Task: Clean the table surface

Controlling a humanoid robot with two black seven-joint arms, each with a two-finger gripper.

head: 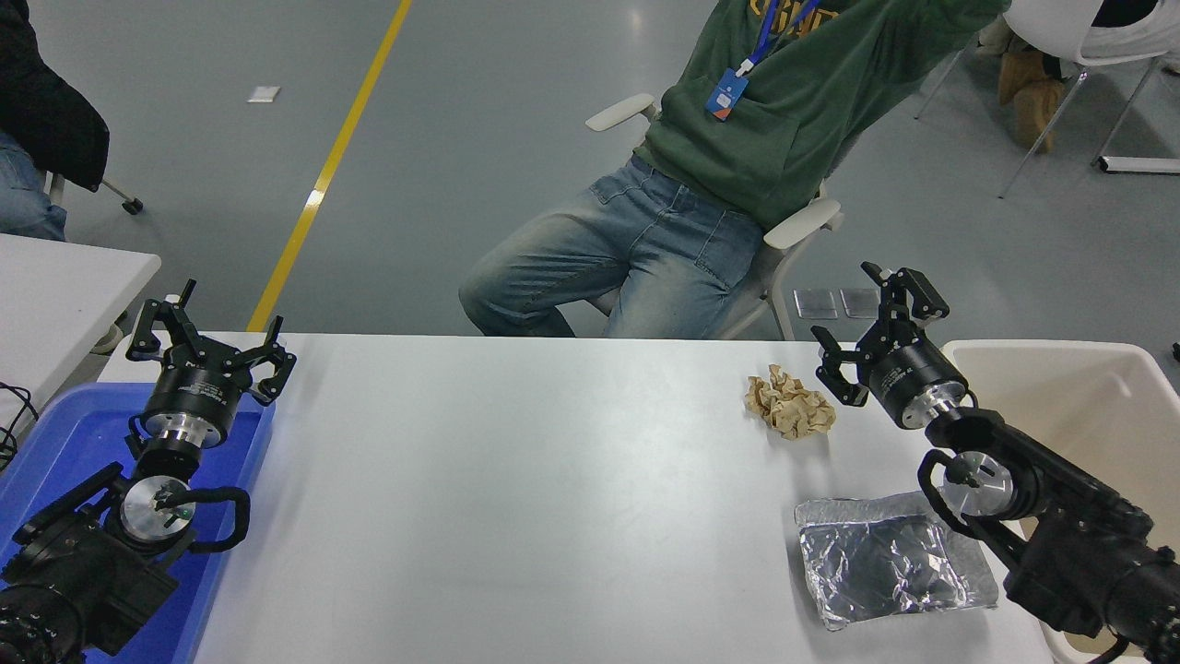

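Observation:
The white table surface [516,498] fills the middle of the head view. On it at the far right lies a crumpled brown paper ball [790,403]. Nearer the front right lies a crumpled sheet of silver foil [892,560]. My right gripper [871,334] is open and empty, hovering just right of the paper ball near the table's far edge. My left gripper [210,343] is open and empty, parked over the blue bin at the left.
A blue bin [55,461] stands at the table's left end. A beige plastic bin [1079,406] stands off the right end. A person in a green hoodie and jeans [682,221] sits at the far side. A smaller table [64,286] stands at the far left.

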